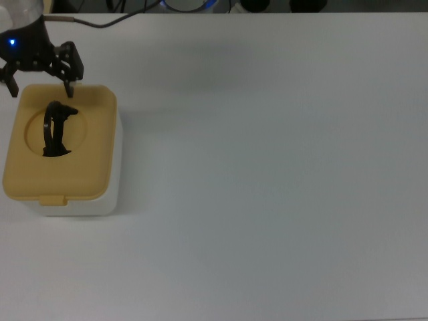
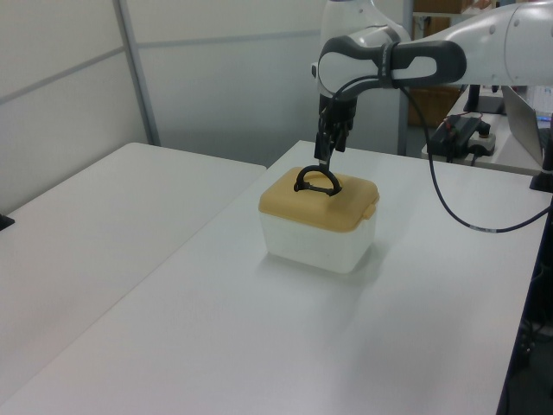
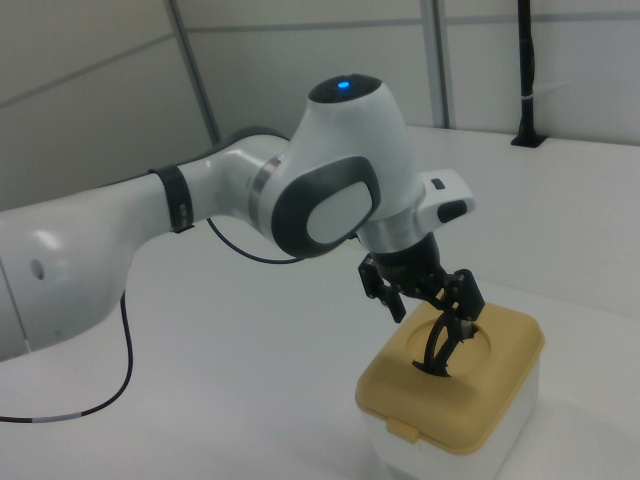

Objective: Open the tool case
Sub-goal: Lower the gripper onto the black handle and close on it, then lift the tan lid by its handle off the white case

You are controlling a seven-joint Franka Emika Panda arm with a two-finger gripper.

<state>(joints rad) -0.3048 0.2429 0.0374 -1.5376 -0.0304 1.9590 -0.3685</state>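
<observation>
We see the tool case [image 1: 63,150] sitting closed on the white table [image 1: 267,167] at the top view's left, its black handle [image 1: 55,127] upright. The gripper [image 1: 39,89] hangs over the lid's far edge, fingers spread apart, holding nothing.

White tables [image 2: 130,259] stand before pale panelled walls [image 2: 216,78] with grey metal posts [image 2: 136,73].

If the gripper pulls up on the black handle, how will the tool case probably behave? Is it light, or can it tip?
The tool case looks like thin plastic, so probably light. With its lid shut, pulling the handle would likely lift the whole case rather than open it. Its wide flat base suggests it would slide before tipping when pushed.
</observation>
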